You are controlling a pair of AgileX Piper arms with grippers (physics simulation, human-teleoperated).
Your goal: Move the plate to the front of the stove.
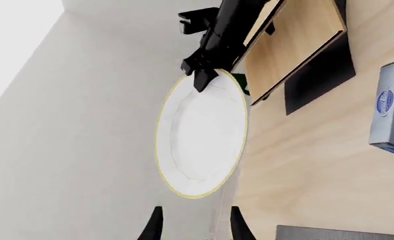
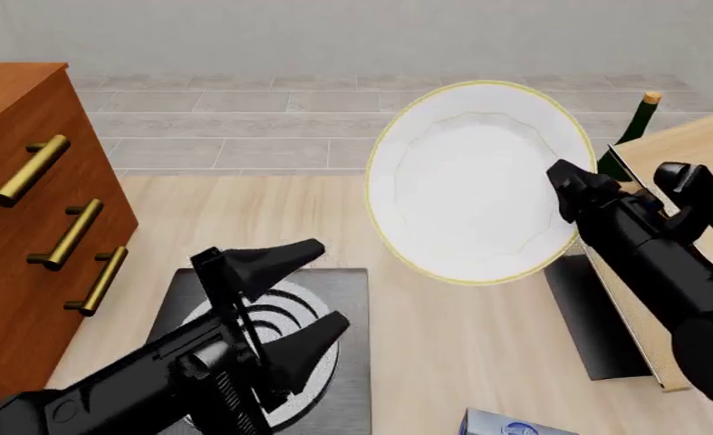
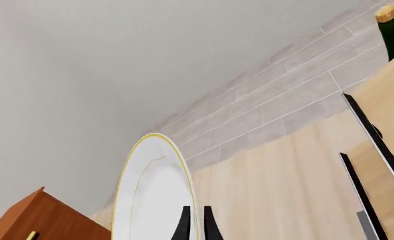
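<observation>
1. Above the pale wooden table (image 2: 477,353), the round white plate with its thin yellow-gold rim (image 2: 477,181) hung tilted on edge, clear of any surface.
2. Pinched onto the plate's rim, the right gripper (image 2: 564,181) carried it; the left gripper (image 2: 302,290) hovered over the stove with fingers spread and nothing between them.
3. Lifting looked done; what remained, as I judged it, was setting the plate down before the flat dark square stove with pale concentric rings (image 2: 332,299).
4. Its shallow well appeared faintly scalloped and bare.
</observation>
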